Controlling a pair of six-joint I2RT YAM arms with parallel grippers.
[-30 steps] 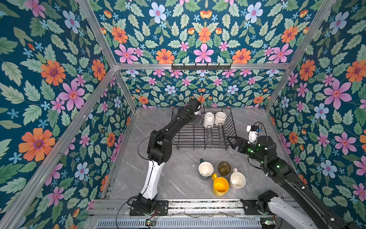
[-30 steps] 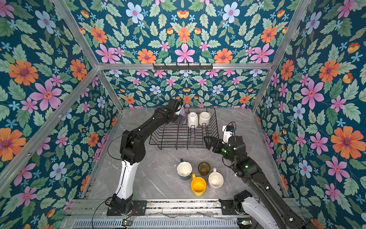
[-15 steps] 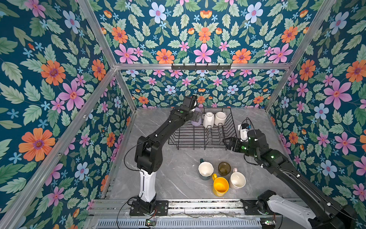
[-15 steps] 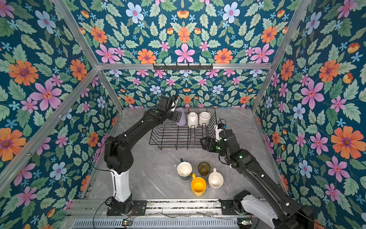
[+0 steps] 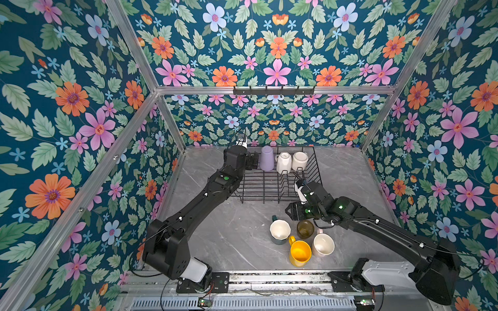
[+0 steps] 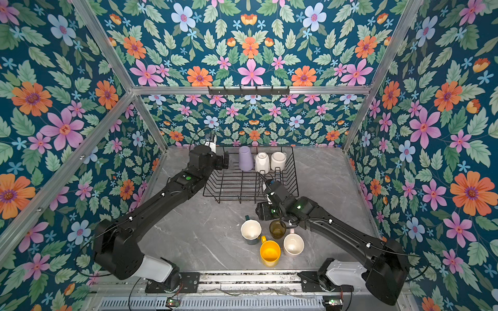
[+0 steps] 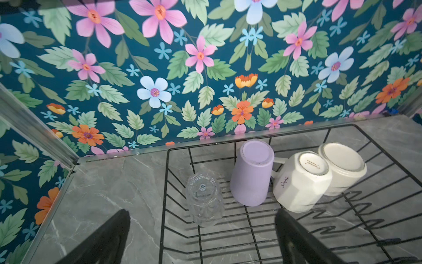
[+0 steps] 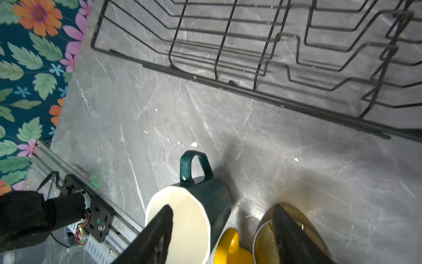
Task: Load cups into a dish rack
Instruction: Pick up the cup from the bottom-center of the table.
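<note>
My left gripper [image 7: 202, 213] has its jaws wide apart, and nothing is in them. Just ahead of them the clear glass [image 7: 204, 201] stands upside down in the rack [image 5: 265, 188], in a back corner. A small round mark is on its bottom, but I cannot read it.

Right beside it is the lilac cup [image 7: 252, 176], upside down too. Next comes a white mug [image 7: 301, 182], bottom up and leaning a little. The word "Simple" is written on its side in dark letters. Its bottom has some curly writing that is too small for me to read. The other white mug [image 7: 344, 171] sits bottom up against it, at the end of the row. All four are along the back of the rack. The front part has only wire prongs.

My right gripper [image 8: 223, 206] has its jaws apart as well, and they hold nothing. In the right wrist view, one finger hangs over the white inside of the green mug [image 8: 205, 194]. The other finger hangs over the olive glass [image 8: 265, 233]. I cannot tell if either finger is touching. The green mug's handle points at the rack.

The yellow mug [image 8: 230, 249] is just beside those two. The pink mug [image 5: 322, 244] is next to it. These four stand mouth up in a tight bunch on the grey table [image 8: 182, 114], in front of the rack.
</note>
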